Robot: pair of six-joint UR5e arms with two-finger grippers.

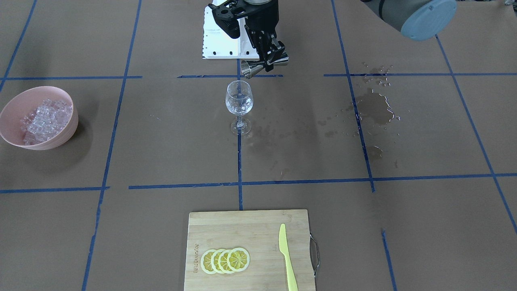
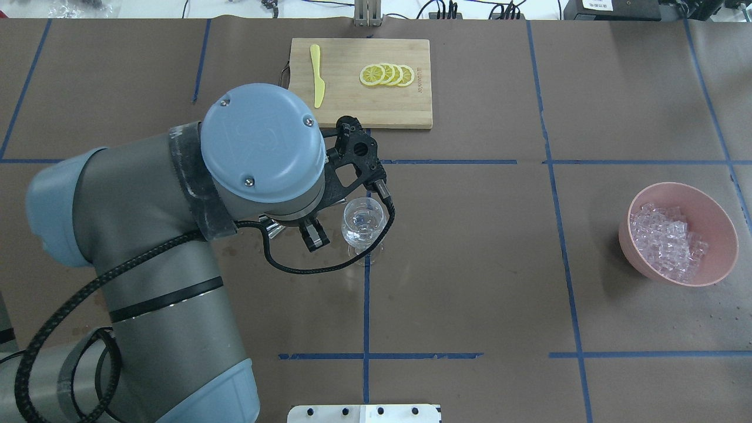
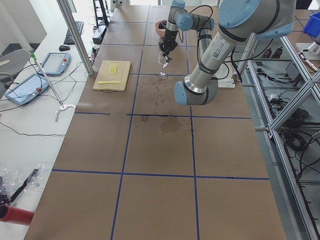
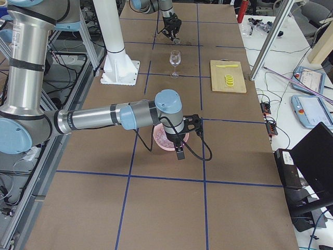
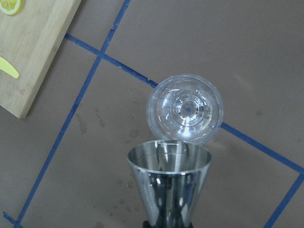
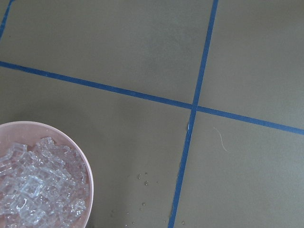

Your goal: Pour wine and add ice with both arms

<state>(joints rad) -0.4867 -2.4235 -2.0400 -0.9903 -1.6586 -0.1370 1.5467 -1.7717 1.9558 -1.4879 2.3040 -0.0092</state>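
Note:
My left gripper is shut on a steel jigger. The jigger is tipped on its side, its open mouth just above and behind the rim of the clear wine glass. In the left wrist view the jigger points at the glass below it. The wine is out of view: the glass looks clear and the jigger's inside shows only reflections. Ice fills a pink bowl. My right gripper hangs high beside that bowl. I cannot tell whether the right gripper is open or shut.
A wooden cutting board at the operators' edge carries lemon slices and a yellow knife. Wet stains mark the brown paper on my left side. A white base plate lies behind the glass.

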